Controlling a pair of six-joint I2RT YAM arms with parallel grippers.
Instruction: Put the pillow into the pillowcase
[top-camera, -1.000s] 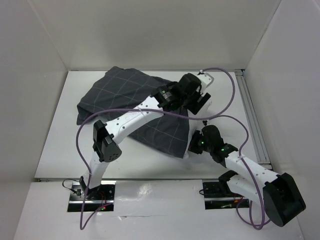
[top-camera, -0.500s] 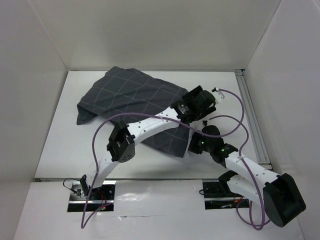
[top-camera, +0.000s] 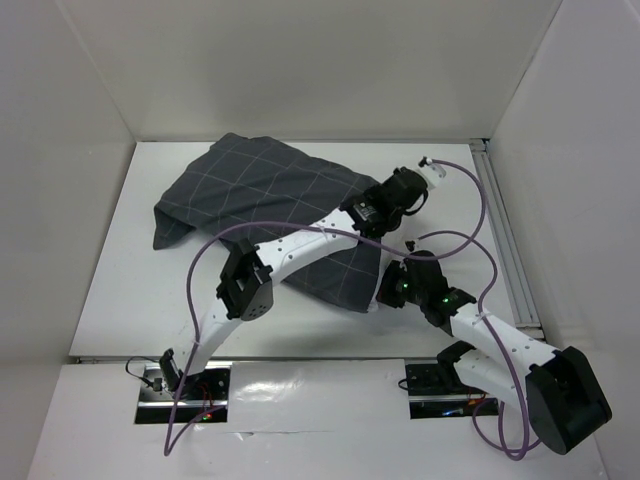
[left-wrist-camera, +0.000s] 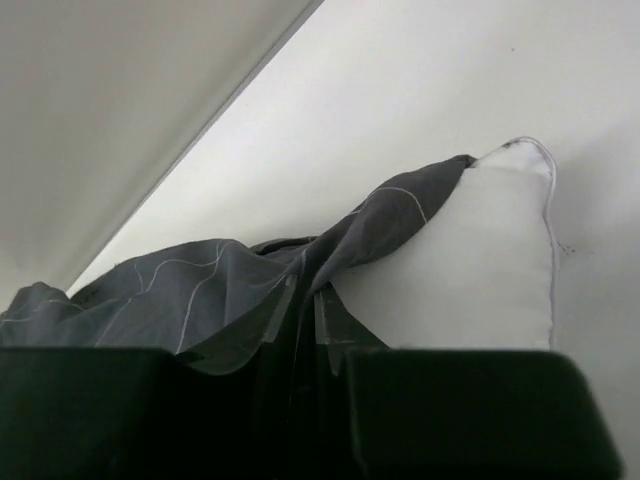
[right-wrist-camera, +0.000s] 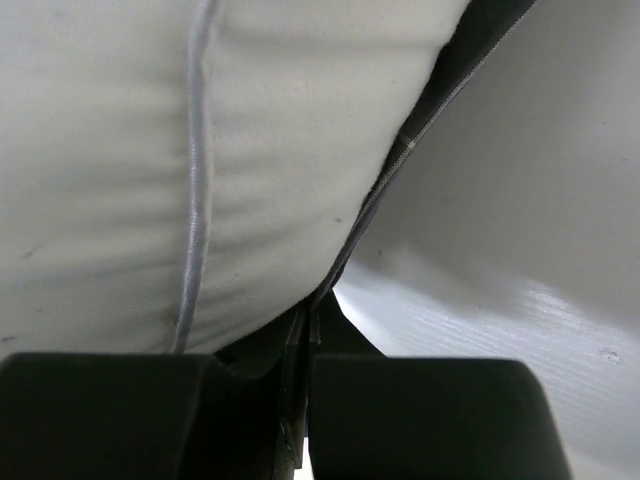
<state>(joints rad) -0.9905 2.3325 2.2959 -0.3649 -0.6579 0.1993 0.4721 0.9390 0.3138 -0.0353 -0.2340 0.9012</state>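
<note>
Since a second ago, the left arm has shifted a little at the right side of the cloth. Its claw, the left gripper (left-wrist-camera: 304, 325), was wide open and has now squeezed in on a bunch of cloth.

Most of the pillow (left-wrist-camera: 480, 270) seems to be inside the pillowcase (top-camera: 260, 195) already. From above I see only a puffy grey shape with thin pale lines lying on the white table (top-camera: 130, 270). It runs from the far left to the near right. One white corner of the pillow sticks out at the right end. The left wrist view shows this corner with its stitched edge, bare, and a grey fold draped along its top.

The left gripper is pinched shut on a gathered fold of the pillowcase, just beside that bare corner. The right gripper (right-wrist-camera: 303, 330) is at the near right corner of the cloth. It is shut tight on the thin dark edge of the pillowcase, with the white pillow bulging right above it.

I think the job is nearly done. What seems to be left is pulling the grey cloth over the last white corner, so that no white shows. Both claws hold the open end, so they look ready for that pull.
</note>
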